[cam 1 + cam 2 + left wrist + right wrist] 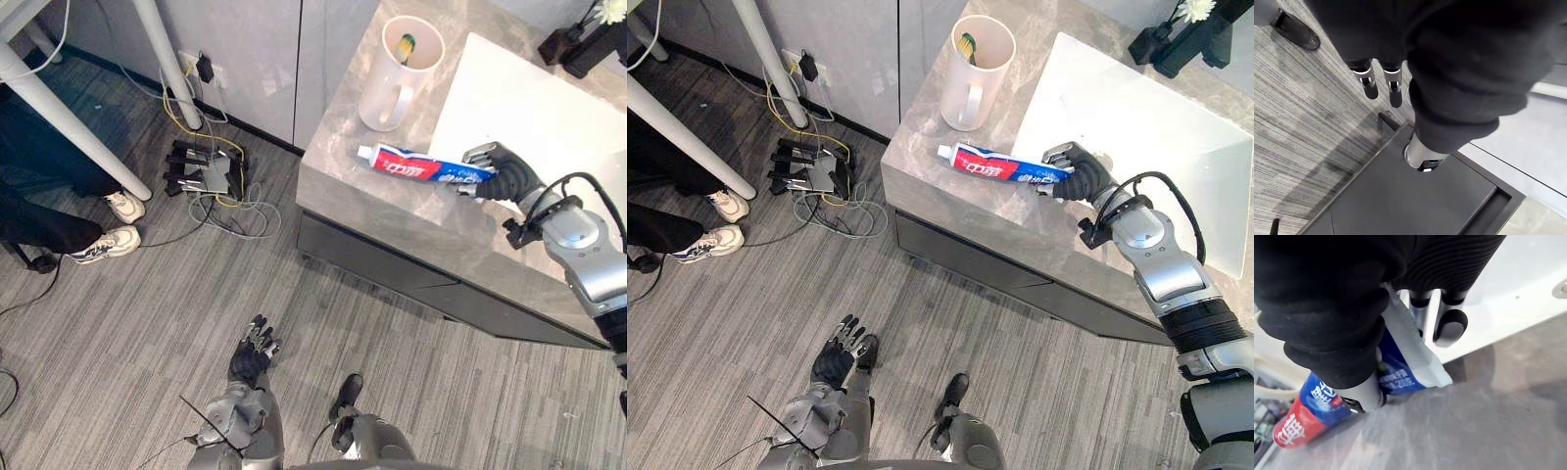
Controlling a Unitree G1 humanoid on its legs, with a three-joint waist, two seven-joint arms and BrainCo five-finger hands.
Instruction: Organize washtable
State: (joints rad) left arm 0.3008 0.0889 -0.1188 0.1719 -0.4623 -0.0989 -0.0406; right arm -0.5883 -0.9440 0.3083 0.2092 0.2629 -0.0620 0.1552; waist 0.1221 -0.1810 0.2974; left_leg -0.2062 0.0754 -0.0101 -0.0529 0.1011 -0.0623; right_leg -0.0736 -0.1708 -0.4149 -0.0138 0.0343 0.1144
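The toothpaste tube (pixel 416 168) lies lengthways on the grey stone counter (pixel 358 196) of the washtable; its flat crimped tail is inside the right hand (pixel 500 174), and its cap end points away from that hand toward the counter's left edge. The hand sits at the rim of the white sink (pixel 549 117); in the right wrist view its thumb presses one face of the tail and its fingers curl over the other, so it is grasping the tube. A white mug (pixel 397 83) stands just beyond the tube, apart from it, its handle turned toward the tube; a toothbrush (pixel 406 45) stands inside it. The left hand (pixel 253 354) hangs low over the grey striped floor (pixel 147 333), well apart from the washtable; its fingers are loose and straight, holding nothing.

I cannot tell whether the tube's body rests fully on the stone or is raised a little at the held end; the dark cover of the right hand hides much of the tail. The toothbrush's handle is sunk in the mug, with the head alone above the rim. The far side of the sink is in view.

The tube is red near its white cap and blue toward the tail, with white print along it; the crimp is plain white.
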